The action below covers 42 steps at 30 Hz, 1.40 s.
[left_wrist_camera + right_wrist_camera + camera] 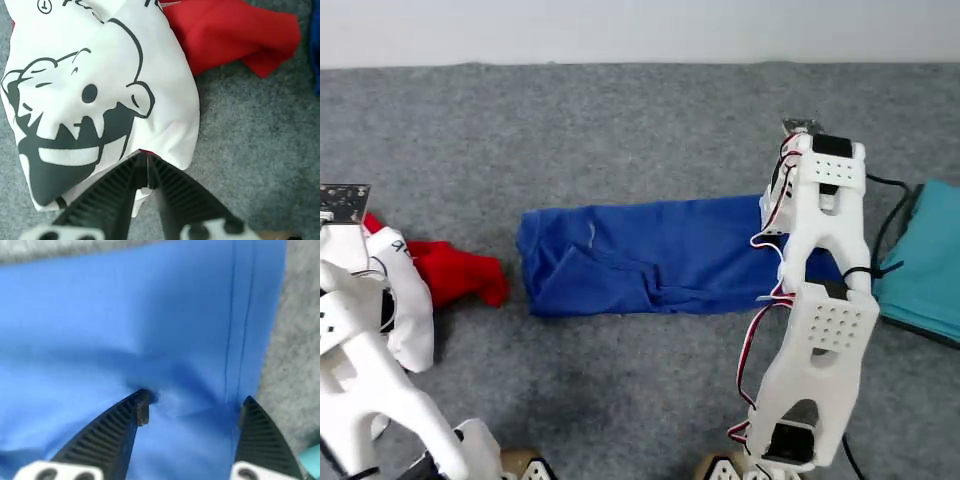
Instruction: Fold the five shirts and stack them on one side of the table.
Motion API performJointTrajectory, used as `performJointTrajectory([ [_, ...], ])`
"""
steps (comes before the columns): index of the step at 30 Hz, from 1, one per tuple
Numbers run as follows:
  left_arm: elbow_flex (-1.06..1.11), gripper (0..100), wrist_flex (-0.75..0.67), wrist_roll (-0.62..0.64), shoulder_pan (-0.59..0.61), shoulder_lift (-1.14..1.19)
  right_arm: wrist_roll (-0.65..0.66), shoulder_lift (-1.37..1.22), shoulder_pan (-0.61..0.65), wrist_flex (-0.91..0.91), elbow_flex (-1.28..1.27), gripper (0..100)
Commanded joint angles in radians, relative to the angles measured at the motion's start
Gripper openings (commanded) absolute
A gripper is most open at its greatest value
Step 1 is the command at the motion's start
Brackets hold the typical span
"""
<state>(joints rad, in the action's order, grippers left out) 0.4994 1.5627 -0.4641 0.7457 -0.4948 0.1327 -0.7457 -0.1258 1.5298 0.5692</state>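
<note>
Right gripper (196, 402) stands with its two fingers spread wide and the tips down on the blue shirt (640, 255), one tip pressing a small dimple into the cloth and the other close beside the stitched seam near the shirt's edge. It does not pinch anything yet. The blue shirt lies in the middle of the grey table (620, 120) as a long band, and its long axis runs across the table from one arm toward the other. The right arm covers the right end of this band, so this arm is clearly the nearer one, and the rest of the shirt stretches away from the gripper toward the left side. Just beyond that right end, at the table's edge, lies a teal shirt (930, 260) that looks already folded, so I judge the stack belongs on this side. Left gripper (146, 159) has its fingers pressed together on the edge of the white shirt (100, 90) with the black cartoon print, which lies partly over a red shirt (230, 30). The red shirt's tip is near the blue band's left end but apart from it. The coming move, I think, is to close on this right end and fold it along the long axis.
</note>
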Motion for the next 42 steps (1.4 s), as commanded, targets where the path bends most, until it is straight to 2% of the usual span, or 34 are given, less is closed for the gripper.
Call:
performJointTrajectory([
  [1, -0.018, 2, 0.006, -0.003, -0.009, -0.032, -0.006, -0.004, -0.008, -0.03, 0.003, 28.8],
  [5, -0.018, 2, 0.006, -0.003, -0.009, -0.032, -0.009, -0.073, 0.021, -0.013, 0.006, 28.5],
  [7, -0.018, 2, 0.006, -0.003, -0.009, -0.032, -0.006, -0.107, 0.036, 0.019, 0.006, 24.7],
  [12, -0.022, 2, 0.006, -0.003, -0.009, -0.032, -0.003, -0.139, 0.044, 0.054, 0.014, 0.1],
  [15, -0.024, 2, 0.006, -0.003, -0.009, -0.032, 0.018, -0.128, 0.024, 0.061, 0.02, 0.9],
  [24, -0.021, 2, 0.006, -0.003, -0.009, -0.032, 0.232, 0.085, 0.013, 0.174, 0.057, 0.9],
  [30, -0.022, 2, 0.009, -0.003, -0.009, -0.038, 0.338, 0.257, 0.185, 0.26, 0.055, 0.9],
  [36, -0.024, 2, 0.012, -0.003, -0.008, -0.041, 0.338, 0.375, 0.4, 0.262, 0.054, 0.9],
  [42, -0.016, 2, 0.006, 0.0, -0.006, -0.041, 0.333, 0.384, 0.595, 0.213, 0.055, 0.9],
])
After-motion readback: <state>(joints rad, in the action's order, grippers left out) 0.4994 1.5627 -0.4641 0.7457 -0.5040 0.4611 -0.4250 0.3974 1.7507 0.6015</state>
